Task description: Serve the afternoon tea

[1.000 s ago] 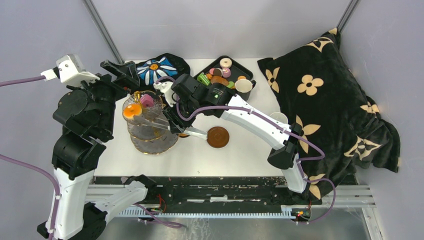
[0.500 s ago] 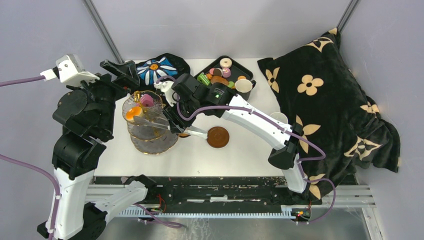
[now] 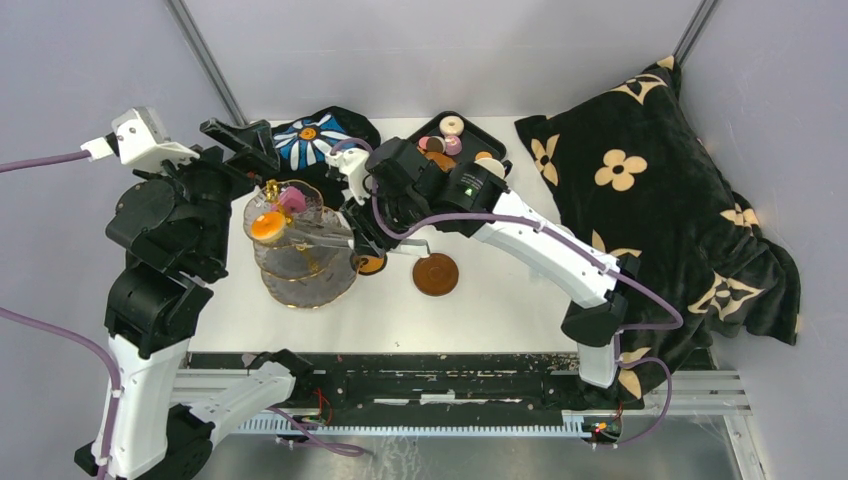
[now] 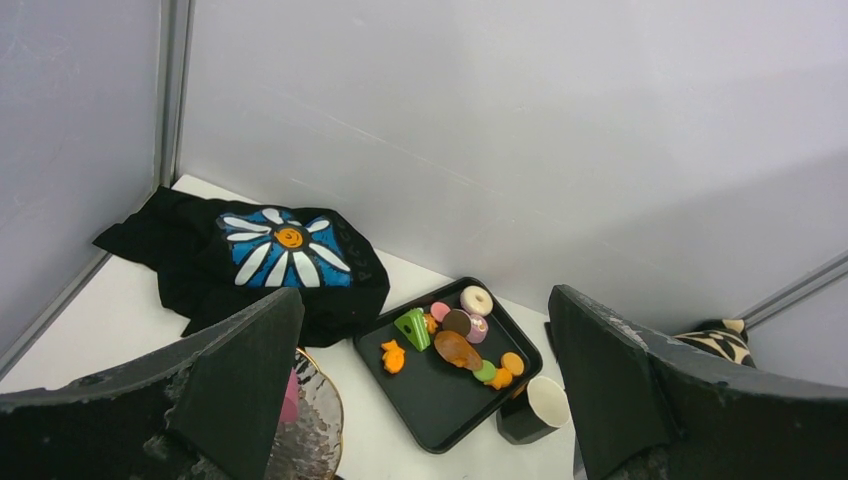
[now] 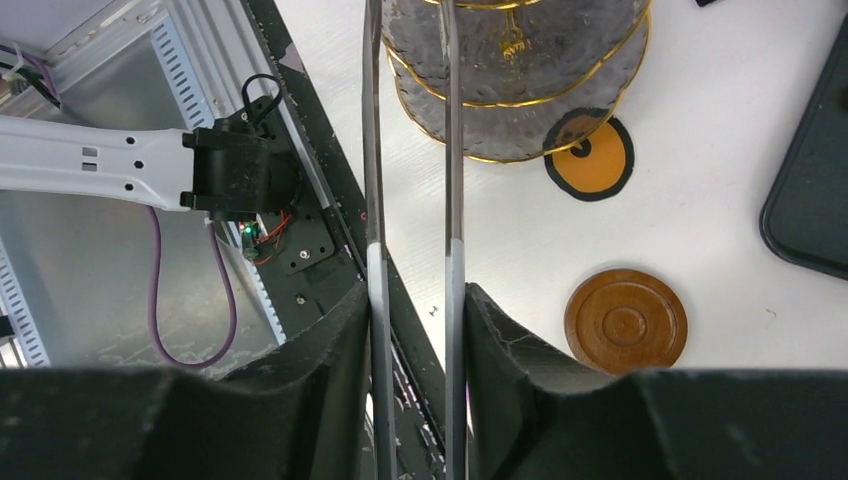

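The three-tier glass stand (image 3: 298, 262) stands left of centre, with an orange pastry (image 3: 266, 225) and a pink one (image 3: 292, 200) on its top tier. My right gripper (image 3: 375, 228) is shut on metal tongs (image 3: 322, 236) that reach left over the stand. In the right wrist view the tongs (image 5: 455, 150) run between my jaws (image 5: 415, 320) toward the stand (image 5: 520, 110); their tips are out of frame. My left gripper (image 3: 240, 140) is open and empty, raised behind the stand. Several pastries (image 4: 460, 340) lie on the black tray (image 4: 450, 410). The dark cup (image 3: 488, 172) stands by the tray.
A brown saucer (image 3: 436, 273) lies on the table right of the stand, and an orange disc with a dark rim (image 3: 371, 263) lies against the stand's foot. The flower cloth (image 3: 315, 135) is at the back left. The black blanket (image 3: 650, 200) fills the right side.
My right arm has drawn back to the right and the tongs have pulled away from the orange pastry, which stays on the top tier. The left arm has not moved.
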### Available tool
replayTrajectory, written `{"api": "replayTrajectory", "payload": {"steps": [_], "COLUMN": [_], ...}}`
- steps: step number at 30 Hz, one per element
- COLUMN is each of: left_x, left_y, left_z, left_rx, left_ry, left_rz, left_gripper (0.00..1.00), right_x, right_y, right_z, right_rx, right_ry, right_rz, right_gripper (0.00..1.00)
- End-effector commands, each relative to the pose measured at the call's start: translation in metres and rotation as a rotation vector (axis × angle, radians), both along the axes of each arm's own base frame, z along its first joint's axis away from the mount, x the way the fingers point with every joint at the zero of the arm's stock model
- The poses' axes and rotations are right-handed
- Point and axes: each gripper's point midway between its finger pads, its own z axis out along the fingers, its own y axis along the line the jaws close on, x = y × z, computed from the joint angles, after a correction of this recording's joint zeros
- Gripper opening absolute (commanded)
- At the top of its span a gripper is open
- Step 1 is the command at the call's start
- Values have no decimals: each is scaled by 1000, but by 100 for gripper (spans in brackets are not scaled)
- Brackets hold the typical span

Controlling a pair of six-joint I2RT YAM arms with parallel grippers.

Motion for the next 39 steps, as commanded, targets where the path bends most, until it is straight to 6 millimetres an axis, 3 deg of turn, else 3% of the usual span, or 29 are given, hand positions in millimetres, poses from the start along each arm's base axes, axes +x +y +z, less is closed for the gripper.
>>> {"api": "replayTrajectory", "payload": {"steps": [1, 7, 13, 17, 20, 22, 27, 28, 33, 39], "left_x": [1, 6, 15, 20, 25, 27, 28, 28, 26, 28], "left_y": [2, -3, -16, -28, -37, -40, -45, -47, -57, -52], "left_z": [14, 10, 3, 0, -4, -4, -7, -7, -11, -13], "left_rx": [-24, -13, 21, 38, 57, 68, 88, 89, 92, 121], "left_ry": [-46, -30, 0, 5, 16, 21, 28, 24, 11, 19], "left_rz": [14, 6, -45, -95, -128, -144, -167, -180, -239, -208], "left_gripper": [99, 99, 99, 99, 99, 99, 99, 99, 99, 99], "right_x": [4, 13, 53, 97, 123, 137, 176, 186, 232, 277], "right_y": [-11, -39, -101, -152, -171, -173, -157, -153, -137, -127], "right_z": [34, 50, 53, 25, -9, -29, -65, -80, -103, -120], "right_rx": [78, 108, 86, 57, -5, -41, -92, -117, -144, -175], "right_ry": [-93, -187, -292, -228, -157, -121, -69, -52, -35, -67], "right_rz": [-33, -120, -361, -538, -595, -601, -590, -590, -606, -655], "right_gripper": [34, 5, 1, 3, 7, 9, 16, 19, 23, 27]}}
